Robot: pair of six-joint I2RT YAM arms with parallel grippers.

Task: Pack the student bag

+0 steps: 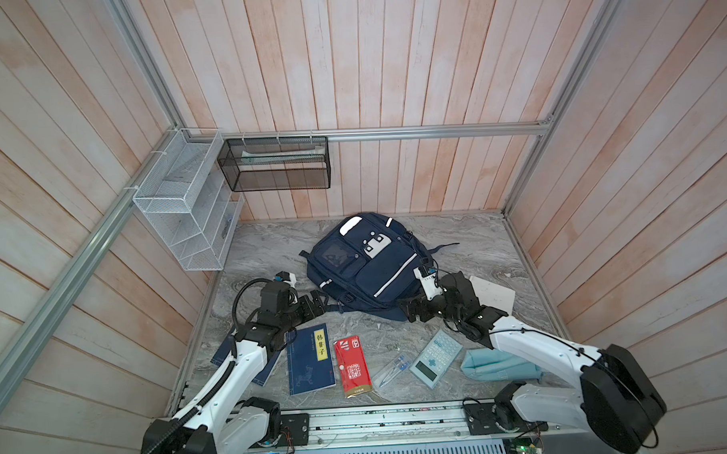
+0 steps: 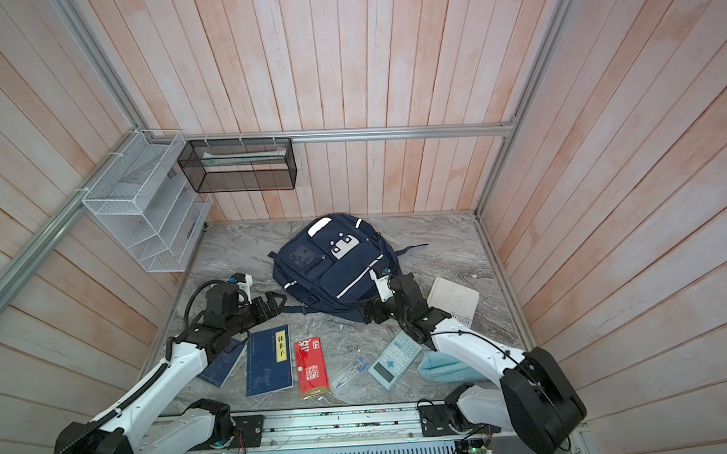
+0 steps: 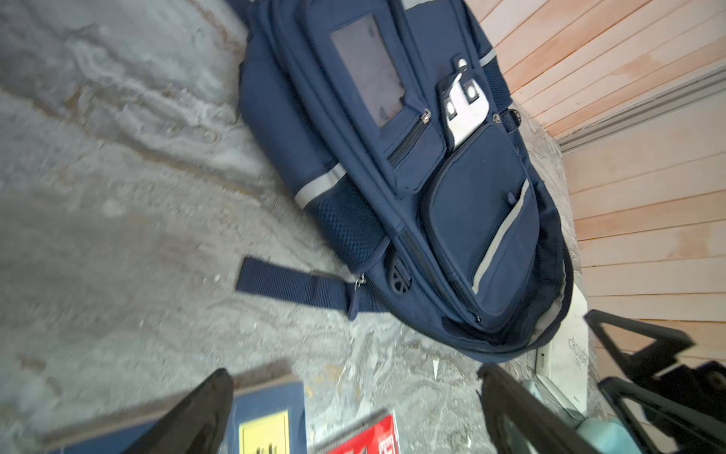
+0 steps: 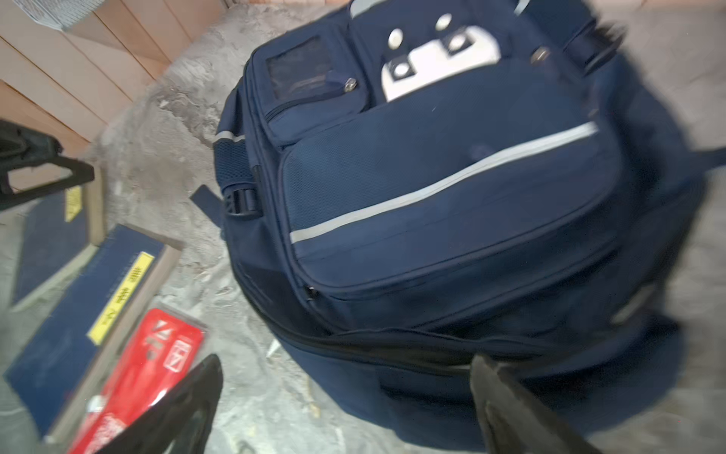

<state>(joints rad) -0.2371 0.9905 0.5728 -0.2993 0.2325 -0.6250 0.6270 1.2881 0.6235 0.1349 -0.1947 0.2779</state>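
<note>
Your left gripper (image 3: pixel 353 371) and right gripper (image 4: pixel 345 359) are both wide apart and empty beside the bag (image 1: pixel 367 269), which is soft and may flop shut with nothing holding it.

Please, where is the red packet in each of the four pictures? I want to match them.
In a top view: the red packet lies on the table near the front, right of the blue book.
In a top view: same spot, right of that book.
Left wrist: only a corner shows, beside the book's yellow label.
Right wrist: flat beside the book.
Shared landmark: the yellow label.
</note>
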